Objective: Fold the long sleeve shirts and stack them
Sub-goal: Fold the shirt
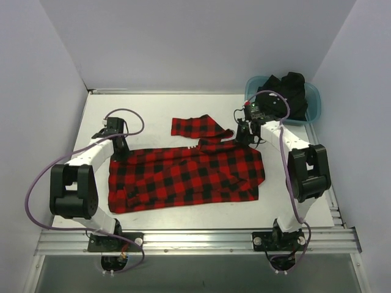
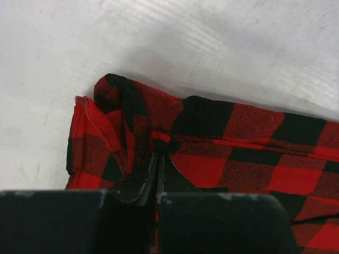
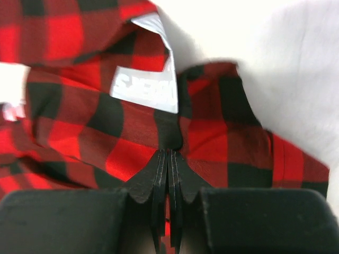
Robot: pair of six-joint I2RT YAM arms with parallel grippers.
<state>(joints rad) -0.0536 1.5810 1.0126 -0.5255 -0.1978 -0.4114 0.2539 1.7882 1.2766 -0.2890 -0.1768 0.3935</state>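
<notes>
Folding flannel shirt (image 1: pixel 186 177) spread mid-tabletop (image 1: pixel 140 110); clamped shut on its far left corner with left fingers (image 2: pixel 139 182), on collar with right fingers (image 3: pixel 153 174). Next: open both grippers, let go of the shirt

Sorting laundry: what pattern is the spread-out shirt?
The shirt is red-and-black check; clearest in the top view.

The white surface (image 1: pixel 146 110) carries two things. A red-and-black check flannel shirt (image 1: pixel 183 177) lies spread across its middle, mostly flat, with one sleeve (image 1: pixel 195 126) stretched out toward the far side. A teal plastic tub (image 1: pixel 314 105) stands at the far right corner, beyond the shirt's right end.
</notes>
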